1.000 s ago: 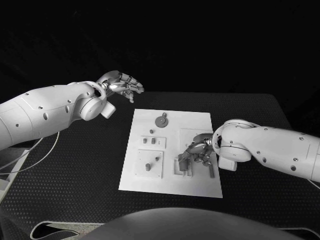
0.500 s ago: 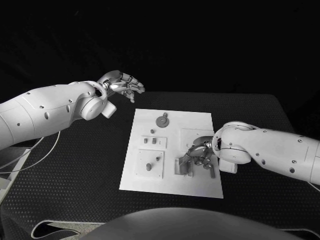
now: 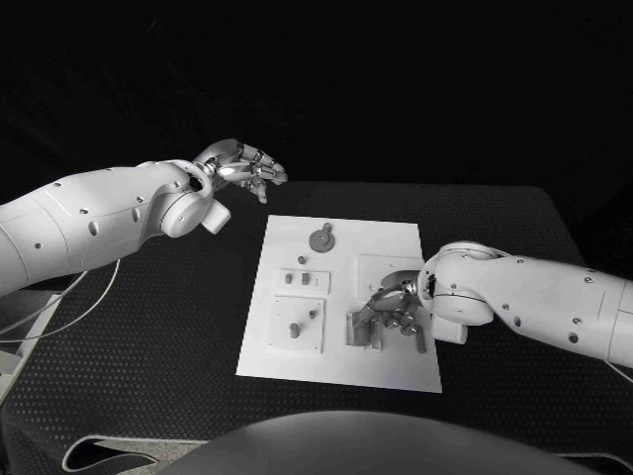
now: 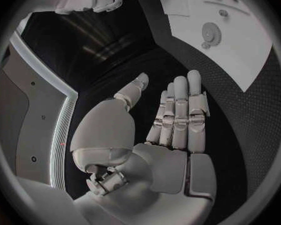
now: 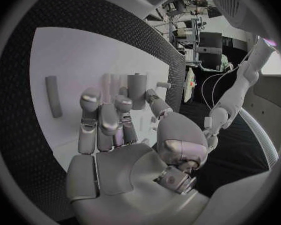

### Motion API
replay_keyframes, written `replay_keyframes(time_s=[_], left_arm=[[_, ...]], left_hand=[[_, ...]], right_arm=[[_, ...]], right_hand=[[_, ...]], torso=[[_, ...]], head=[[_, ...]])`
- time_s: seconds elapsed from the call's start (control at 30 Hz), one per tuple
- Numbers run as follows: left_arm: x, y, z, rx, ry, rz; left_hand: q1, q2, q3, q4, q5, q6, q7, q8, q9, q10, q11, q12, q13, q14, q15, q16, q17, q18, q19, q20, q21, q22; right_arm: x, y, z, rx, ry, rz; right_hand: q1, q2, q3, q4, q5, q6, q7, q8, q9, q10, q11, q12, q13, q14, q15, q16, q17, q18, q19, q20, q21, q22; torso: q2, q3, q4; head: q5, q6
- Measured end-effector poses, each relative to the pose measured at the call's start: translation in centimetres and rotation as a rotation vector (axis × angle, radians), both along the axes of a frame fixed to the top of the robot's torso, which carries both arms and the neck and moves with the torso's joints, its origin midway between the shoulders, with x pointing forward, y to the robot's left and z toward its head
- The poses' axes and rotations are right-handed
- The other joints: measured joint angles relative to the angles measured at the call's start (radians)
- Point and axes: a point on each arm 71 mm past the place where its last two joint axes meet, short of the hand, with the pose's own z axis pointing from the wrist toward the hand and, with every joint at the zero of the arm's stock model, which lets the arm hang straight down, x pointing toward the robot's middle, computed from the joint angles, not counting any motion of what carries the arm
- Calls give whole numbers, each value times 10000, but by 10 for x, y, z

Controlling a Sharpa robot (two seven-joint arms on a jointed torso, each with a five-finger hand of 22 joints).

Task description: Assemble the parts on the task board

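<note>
Black mesh surface (image 3: 145, 336) carries the white task board (image 3: 331, 361) at centre. Right hand (image 3: 397, 302) sits over the board's near right portion, fingers (image 5: 100, 120) loosely curled by a grey upright part (image 5: 137, 90), grip uncertain. Beyond the board's far left corner, left hand (image 3: 241, 166) hovers, fingers (image 4: 181, 110) straight, empty.

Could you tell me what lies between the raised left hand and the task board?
Only bare black table; the head view shows left hand held off the task board.
</note>
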Motion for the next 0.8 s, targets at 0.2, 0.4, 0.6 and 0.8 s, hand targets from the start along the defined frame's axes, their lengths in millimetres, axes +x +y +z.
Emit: replay_keyframes(time_s=[0.2,0.4,0.6,0.8], left_arm=[[0,0,0,1,1,6],[0,0,0,1,2,9],[0,0,0,-1,4,7],[0,0,0,0,5,8]], left_hand=[[0,0,0,0,0,0,0,0,-9,0,0,0,4,0,0,0,10,0,-1,1,0,8],[0,0,22,22,0,0,0,0,-9,11,-14,0,4,0,0,0,9,0,-2,2,0,8],[0,0,22,22,0,0,0,0,-8,3,-23,0,3,0,0,1,9,1,-17,17,0,7],[0,0,22,21,0,0,0,39,-18,3,-24,0,2,0,0,1,18,1,-17,17,0,7]], right_arm=[[-1,1,-2,7,43,16],[-1,0,-2,-7,30,20],[-1,0,-2,-14,13,1],[0,-1,-2,0,-126,-114]], right_hand=[[-119,-39,-6,7,1,1,-1,-2,-14,1,0,0,-11,-1,1,-44,-98,1,-34,34,0,-1],[-133,-53,-6,7,1,1,-1,-38,-14,1,0,0,-24,-51,-19,-101,-139,0,-34,35,0,-1],[-181,-101,-4,8,3,-21,21,-75,-12,1,0,0,-24,-53,-18,-101,-164,1,-34,35,0,-2],[-220,-141,-4,8,3,-31,31,-77,-12,1,0,0,-27,-54,-17,-101,-168,1,-34,35,0,-2]], torso=[[1,0,5],[1,-1,6],[1,-1,-4],[-2,-1,-6]], head=[[23,0],[36,0],[45,0],[41,0]])
